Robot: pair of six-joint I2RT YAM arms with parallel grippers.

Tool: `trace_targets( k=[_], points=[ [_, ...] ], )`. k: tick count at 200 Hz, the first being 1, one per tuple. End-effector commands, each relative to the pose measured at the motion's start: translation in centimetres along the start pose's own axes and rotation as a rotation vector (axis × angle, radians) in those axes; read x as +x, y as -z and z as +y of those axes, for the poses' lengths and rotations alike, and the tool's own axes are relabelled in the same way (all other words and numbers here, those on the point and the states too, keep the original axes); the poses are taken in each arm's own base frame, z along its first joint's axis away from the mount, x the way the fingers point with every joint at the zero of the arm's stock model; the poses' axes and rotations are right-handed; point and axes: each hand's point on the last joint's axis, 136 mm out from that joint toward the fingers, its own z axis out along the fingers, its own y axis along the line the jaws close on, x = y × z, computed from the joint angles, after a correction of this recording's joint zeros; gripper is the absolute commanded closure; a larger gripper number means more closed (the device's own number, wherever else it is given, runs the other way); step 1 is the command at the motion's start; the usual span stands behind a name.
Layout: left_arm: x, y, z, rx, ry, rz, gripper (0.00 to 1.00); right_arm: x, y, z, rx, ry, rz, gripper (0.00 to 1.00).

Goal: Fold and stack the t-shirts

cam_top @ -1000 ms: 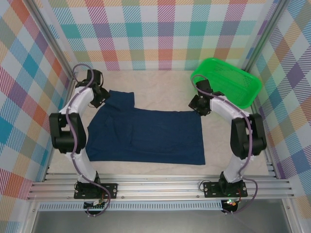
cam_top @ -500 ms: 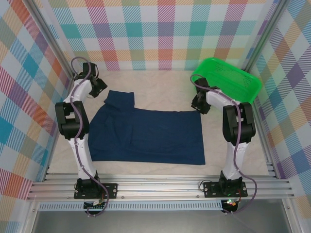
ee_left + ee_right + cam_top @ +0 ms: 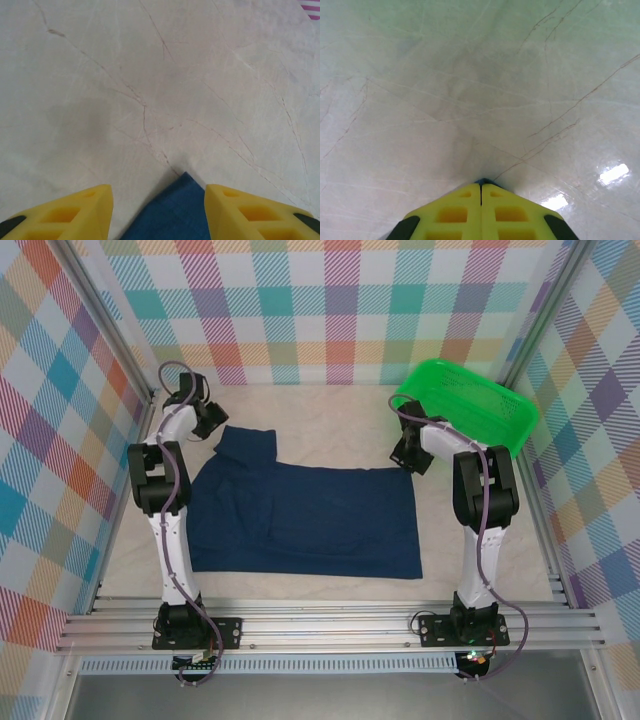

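A dark navy t-shirt (image 3: 300, 520) lies flat on the beige table, one sleeve sticking out toward the far left. My left gripper (image 3: 212, 426) hovers at that sleeve's tip. In the left wrist view its yellow fingers (image 3: 80, 210) stand apart, the left gripper (image 3: 158, 194) open, with the pointed sleeve corner (image 3: 177, 212) lying between them on the table. My right gripper (image 3: 405, 462) sits at the shirt's far right corner. In the right wrist view the right gripper (image 3: 481, 185) is shut, its pads pressed together on a sliver of blue cloth (image 3: 484, 180) poking out at the tips.
A bright green mesh basket (image 3: 468, 412) stands at the far right, just behind the right arm. Plaid walls enclose the table on three sides. Bare beige table (image 3: 330, 420) stretches beyond the shirt's far edge.
The right gripper's jaws closed on the shirt's far right corner. The left arm stretched farther back, the left gripper settling over the sleeve tip.
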Motion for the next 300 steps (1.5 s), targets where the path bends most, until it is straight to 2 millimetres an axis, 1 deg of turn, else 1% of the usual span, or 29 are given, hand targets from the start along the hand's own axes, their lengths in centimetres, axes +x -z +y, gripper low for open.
trace_targets(
  k=[1, 21, 45, 61, 85, 107, 119, 127, 140, 155, 194, 220, 240, 247, 262, 268, 277, 300],
  points=[
    [-0.6, -0.9, -1.5, 0.045, -0.042, -0.018, 0.49, -0.2, 0.5, 0.1, -0.003, 0.002, 0.011, 0.96],
    [0.0, -1.8, -1.7, 0.03, -0.055, 0.004, 0.49, -0.1, 0.7, 0.3, -0.015, 0.0, 0.018, 0.97],
    [0.6, -2.5, -2.6, 0.039, -0.072, 0.013, 0.49, 0.1, 0.7, 0.4, -0.025, -0.006, 0.028, 0.97],
    [1.4, -2.9, -2.9, 0.019, -0.096, 0.028, 0.52, 0.2, 0.6, 0.4, -0.027, -0.009, 0.033, 0.98],
    [2.4, -3.3, -2.5, -0.036, -0.118, 0.047, 0.57, 0.3, 0.6, 0.4, -0.028, -0.007, 0.037, 0.98],
    [3.2, -3.6, -2.2, -0.075, -0.133, 0.075, 0.69, 0.3, 0.7, 0.5, -0.032, -0.006, 0.039, 0.98],
    [3.5, -3.7, -2.2, -0.089, -0.141, 0.086, 0.78, 0.4, 0.7, 0.4, -0.032, -0.006, 0.041, 0.98],
    [3.5, -3.6, -1.9, -0.112, -0.142, 0.084, 0.84, 0.5, 0.7, 0.4, -0.03, -0.006, 0.044, 0.98],
    [3.4, -3.4, -2.0, -0.118, -0.147, 0.08, 0.93, 0.5, 0.6, 0.4, -0.033, -0.004, 0.046, 0.99],
    [3.1, -2.9, -2.6, -0.111, -0.163, 0.066, 0.99, 0.5, 0.8, 0.5, -0.039, 0.002, 0.046, 1.0],
    [1.3, -0.5, -4.0, -0.099, -0.189, 0.005, 1.0, 0.0, 1.5, 1.1, -0.063, 0.022, 0.03, 1.0],
    [0.1, 1.9, -5.1, -0.1, -0.207, -0.045, 1.0, -0.4, 2.3, 1.5, -0.084, 0.034, 0.015, 1.0],
    [-0.8, 4.6, -6.9, -0.07, -0.225, -0.095, 1.0, -0.8, 3.3, 2.0, -0.117, 0.049, -0.007, 1.0],
    [-1.0, 5.6, -7.7, -0.054, -0.235, -0.109, 1.0, -1.0, 3.7, 2.3, -0.138, 0.058, -0.017, 1.0],
    [-1.4, 7.7, -8.8, -0.025, -0.241, -0.138, 1.0, -1.2, 4.6, 3.0, -0.175, 0.079, -0.029, 1.0],
    [-1.4, 8.2, -9.0, -0.014, -0.237, -0.143, 1.0, -1.3, 5.0, 3.1, -0.185, 0.086, -0.031, 1.0],
    [-1.7, 9.7, -9.5, 0.014, -0.233, -0.163, 1.0, -1.3, 5.4, 3.3, -0.196, 0.099, -0.03, 1.0],
    [-2.1, 12.9, -10.1, 0.061, -0.231, -0.194, 1.0, -0.9, 6.1, 3.1, -0.201, 0.117, -0.017, 1.0]
  ],
)
